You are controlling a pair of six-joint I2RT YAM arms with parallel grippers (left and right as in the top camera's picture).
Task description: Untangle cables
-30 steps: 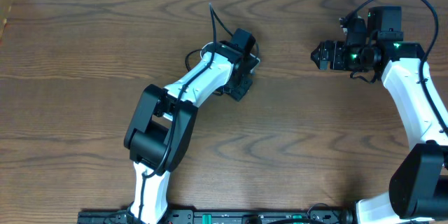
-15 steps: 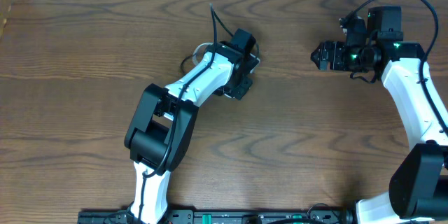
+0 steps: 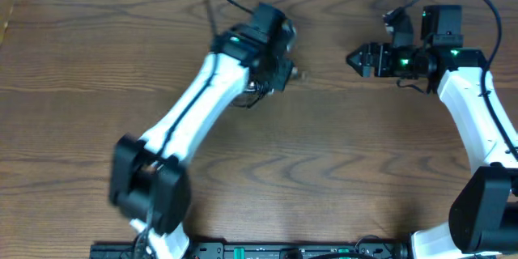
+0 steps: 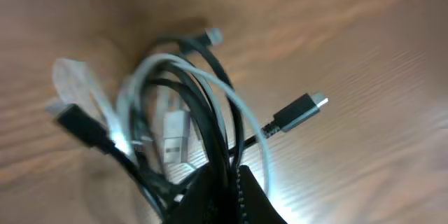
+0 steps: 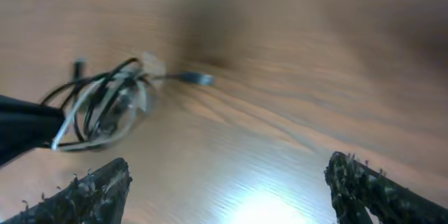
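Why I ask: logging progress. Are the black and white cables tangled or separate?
Tangled: the black cable and white cable loop through each other in one bundle, clamped in the shut left gripper.

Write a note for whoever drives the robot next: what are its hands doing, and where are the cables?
Left gripper: shut, pinching the cable bundle.
Right gripper: open, empty, facing the bundle from the side.
Cables: black cable and white cable looped together in one tangle over the table; a black plug sticks out.
Done: bundle grabbed.
Left: pull the two cords apart.
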